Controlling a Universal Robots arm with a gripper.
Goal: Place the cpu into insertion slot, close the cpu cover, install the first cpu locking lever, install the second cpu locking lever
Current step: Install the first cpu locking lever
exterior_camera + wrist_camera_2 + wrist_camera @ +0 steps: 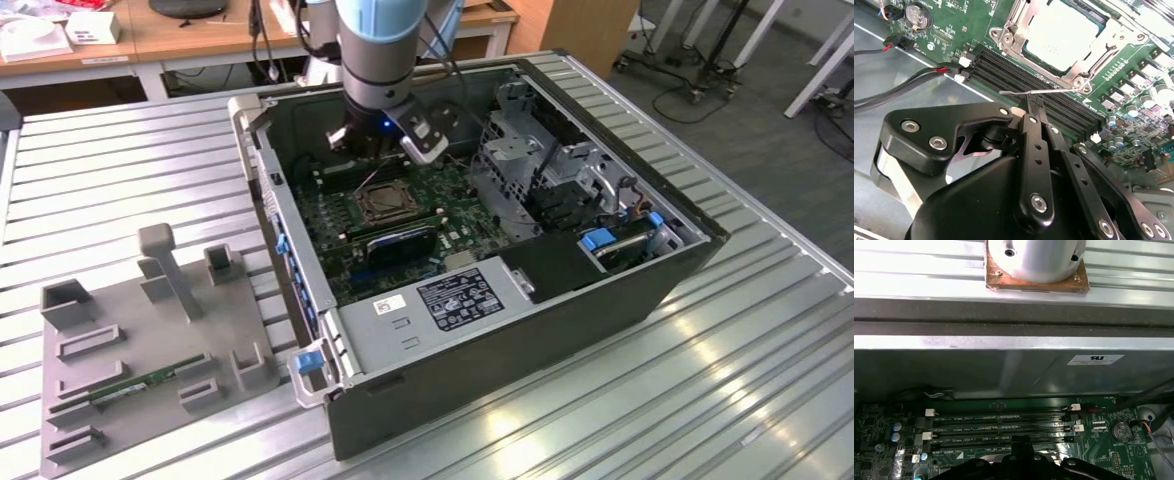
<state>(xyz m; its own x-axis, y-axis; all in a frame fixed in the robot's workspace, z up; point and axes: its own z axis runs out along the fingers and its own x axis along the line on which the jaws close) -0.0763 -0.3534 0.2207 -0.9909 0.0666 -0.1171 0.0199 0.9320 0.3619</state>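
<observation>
as the black two-fingered gripper (pixel 1034 107) hangs inside the open grey computer case (pixel 400 345), we note its fingers pinched together on the thin silvery wire locking lever (pixel 1029 92). the lever's long axis runs across the fingertips. just beyond them sits the flat silvery-tan square cpu (pixel 1064 32), seated in its socket under the silvery metal frame cover (pixel 1016 27), already lowered.

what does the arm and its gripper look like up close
The arm is a thick grey tube with a pale blue joint cover and a small blue light near the wrist. The gripper is glossy black, built from flat linkage plates held by round silver bolts, narrowing to slim black fingers.
</observation>
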